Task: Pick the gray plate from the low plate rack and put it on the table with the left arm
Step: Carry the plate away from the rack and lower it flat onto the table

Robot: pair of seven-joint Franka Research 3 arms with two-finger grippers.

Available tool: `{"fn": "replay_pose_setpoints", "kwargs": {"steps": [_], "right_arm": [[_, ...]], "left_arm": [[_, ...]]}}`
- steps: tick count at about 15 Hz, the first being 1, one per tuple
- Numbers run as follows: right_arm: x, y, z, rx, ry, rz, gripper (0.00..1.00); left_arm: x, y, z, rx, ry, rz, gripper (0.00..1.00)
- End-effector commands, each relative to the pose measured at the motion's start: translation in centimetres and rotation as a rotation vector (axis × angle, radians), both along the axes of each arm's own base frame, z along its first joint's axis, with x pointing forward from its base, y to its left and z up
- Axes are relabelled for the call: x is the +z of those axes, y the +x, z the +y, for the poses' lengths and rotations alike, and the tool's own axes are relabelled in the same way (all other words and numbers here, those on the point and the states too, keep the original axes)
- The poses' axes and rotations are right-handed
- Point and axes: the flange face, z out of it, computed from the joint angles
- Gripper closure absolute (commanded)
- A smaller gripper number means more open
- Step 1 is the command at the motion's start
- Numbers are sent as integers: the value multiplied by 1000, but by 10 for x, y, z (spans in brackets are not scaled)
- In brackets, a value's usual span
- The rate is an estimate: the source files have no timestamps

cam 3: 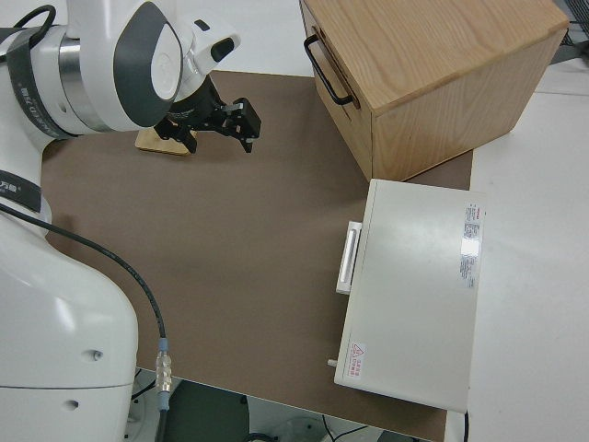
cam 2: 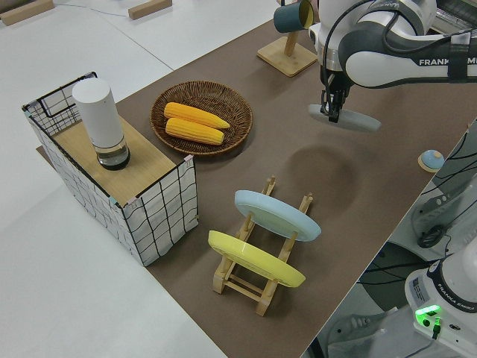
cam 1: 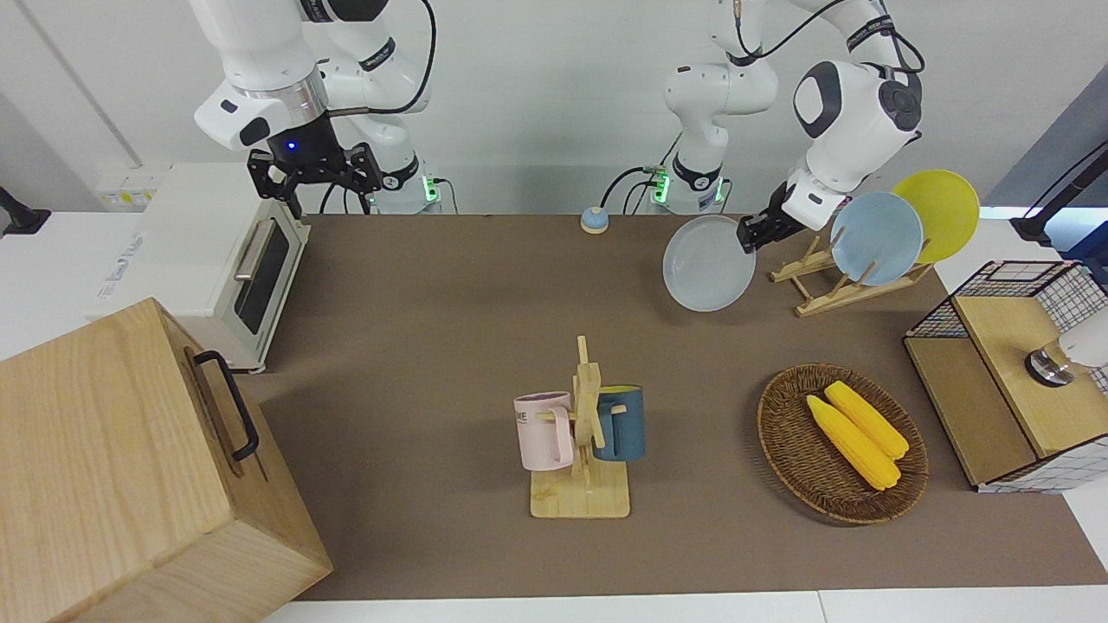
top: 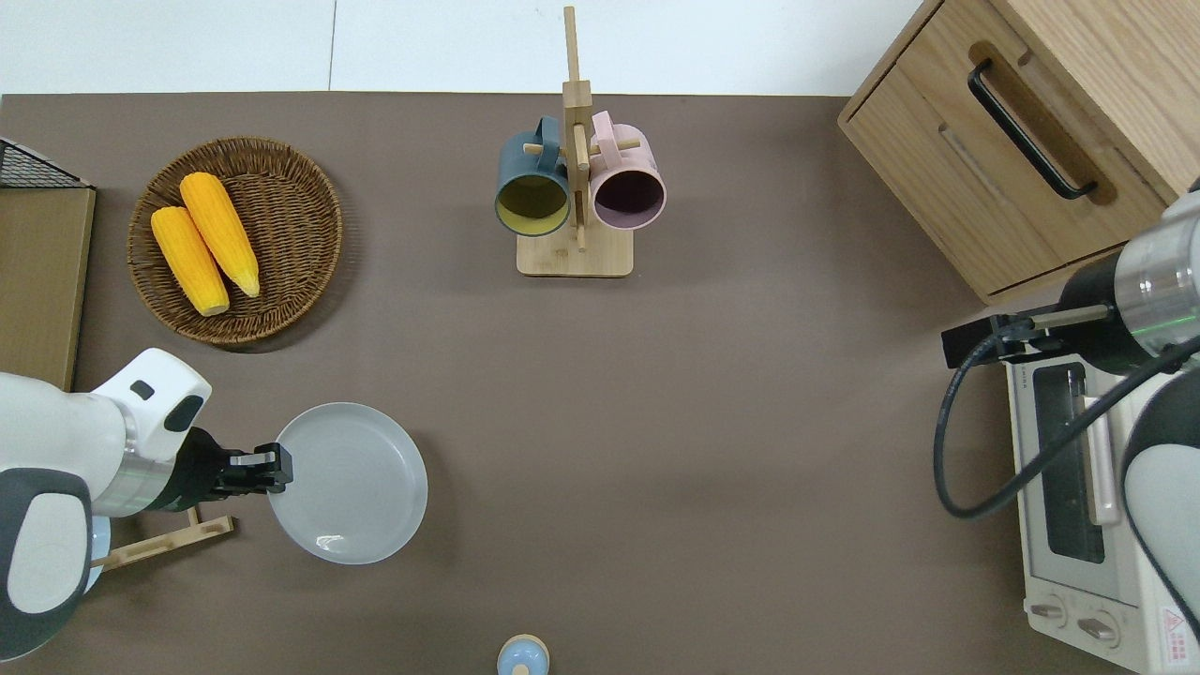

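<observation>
My left gripper (top: 272,469) (cam 1: 750,234) (cam 2: 330,110) is shut on the rim of the gray plate (top: 349,483) (cam 1: 708,263) (cam 2: 349,119). It holds the plate nearly upright in the air over bare brown table (top: 600,422), clear of the low plate rack (top: 164,542) (cam 1: 835,290) (cam 2: 261,257). The rack stands at the left arm's end of the table, close to the robots. It holds a light-blue plate (cam 1: 876,238) (cam 2: 277,215) and a yellow plate (cam 1: 942,212) (cam 2: 255,259). The right arm is parked, its gripper (cam 1: 313,173) (cam 3: 235,120) open.
A wicker basket (top: 234,239) with two corn cobs lies farther from the robots than the rack. A mug stand (top: 574,187) with two mugs is mid-table. A small blue bell (top: 522,654) sits near the robots. A wire crate (cam 1: 1008,372), a wooden cabinet (top: 1031,122) and a toaster oven (top: 1092,506) stand at the ends.
</observation>
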Motion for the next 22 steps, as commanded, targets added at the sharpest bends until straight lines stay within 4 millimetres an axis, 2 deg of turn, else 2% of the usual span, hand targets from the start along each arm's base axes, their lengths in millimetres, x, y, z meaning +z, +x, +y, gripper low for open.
{"fn": "replay_pose_setpoints", "kwargs": {"steps": [1,6,8,14,15,16,17,18,22], "right_arm": [[4,-2,-1,-14,-3,2,17],[4,-2,-1,-14,-2,4,17],[4,-2,-2,-16,-3,2,17],[4,-2,-1,-14,-3,2,17],[4,-2,-1,-14,-2,4,17],[4,-2,-1,-14,-2,4,17],[4,-2,-1,-14,-3,2,17],[4,-2,-1,-14,-2,4,17],[4,-2,-2,-16,-3,2,17]], "left_arm": [[-18,-6,-22,-7,-9,8,1000],[-33,-14,-40,-33,15,53,1000],[-42,-17,-40,-35,17,76,1000],[-43,-17,-40,-26,20,89,1000],[-43,-16,-40,-25,33,87,974],[-43,-16,-44,-34,45,87,857],[-44,-15,-48,-33,52,88,782],[-44,-14,-49,-18,56,85,642],[-44,-14,-55,-5,64,85,605]]}}
